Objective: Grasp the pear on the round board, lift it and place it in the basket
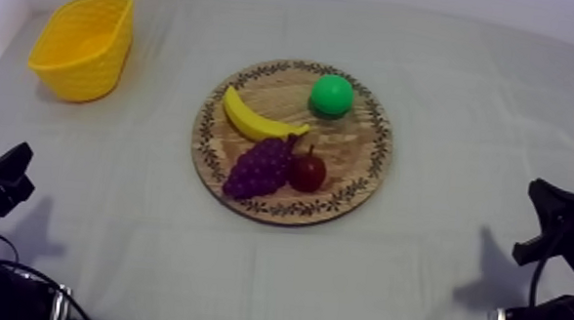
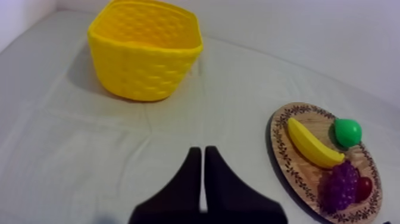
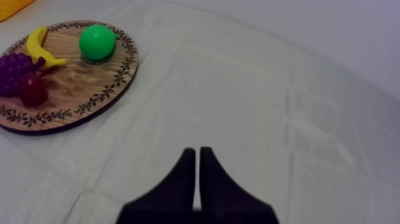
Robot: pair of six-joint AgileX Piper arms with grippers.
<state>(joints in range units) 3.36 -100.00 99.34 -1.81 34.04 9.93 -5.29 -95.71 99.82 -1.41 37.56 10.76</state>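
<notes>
1. Pear (image 1: 332,95) sits on the board (image 1: 378,145), at its far edge and apart from the other fruit. That leaves open room all round it for a grab from above.
2. Banana (image 1: 255,120) lies near it, across the board's left part. Grapes (image 1: 259,168) and small red fruit (image 1: 307,171) touch each other at the board's near edge, out of the way.
3. Basket (image 1: 88,63) stands well off the board to its far left, mouth up and ready to receive.
4. Left gripper (image 2: 203,154) hovers, near-left of the board, with its fingers pressed into a narrow wedge, holding nothing.
5. Right gripper (image 3: 197,154) is near-right of the board and just the same: fingers together, nothing held.
6. My read is that nothing has begun. The left arm is on the basket's side, so it looks the handier one, and it must spread its fingers first.
</notes>
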